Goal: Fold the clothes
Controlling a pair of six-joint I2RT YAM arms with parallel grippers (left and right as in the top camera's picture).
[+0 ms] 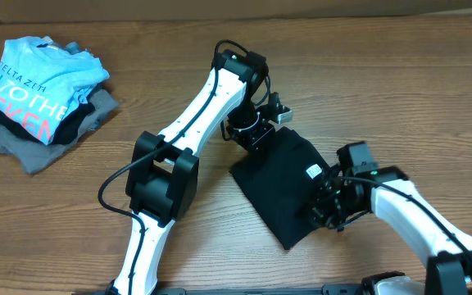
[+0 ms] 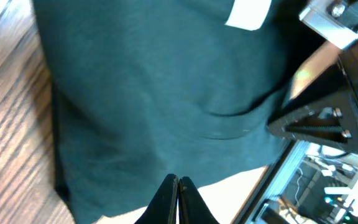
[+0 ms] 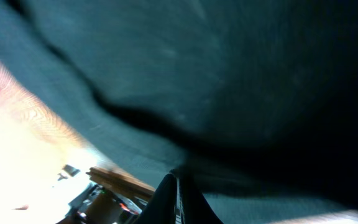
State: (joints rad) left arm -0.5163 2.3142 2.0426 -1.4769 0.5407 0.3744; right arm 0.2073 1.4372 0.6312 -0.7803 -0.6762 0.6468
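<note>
Garment: black T-shirt [image 1: 277, 184] is lying on the counter [image 1: 56, 238], right of centre, already looking folded into a compact rectangle, its white neck tag [image 1: 312, 171] facing up toward the right side.
Axis: its long visible edge is running diagonally, from far left toward near right.
Left tool [image 1: 256, 135]: fingers are pressing together, hovering empty above the shirt's far-left edge.
Right tool [image 1: 328, 206]: fingers are closing flat together at the near-right edge; that wrist view is dark and blurred, so it is probably gripping fabric.
Key relation: shirt is lying between the two tools, one at each end of the diagonal, neither arm clearly nearer.
Coming move: any further fold is depending on carrying one end over the other.
Spare pile [image 1: 43, 90]: sitting far left, well apart.
</note>
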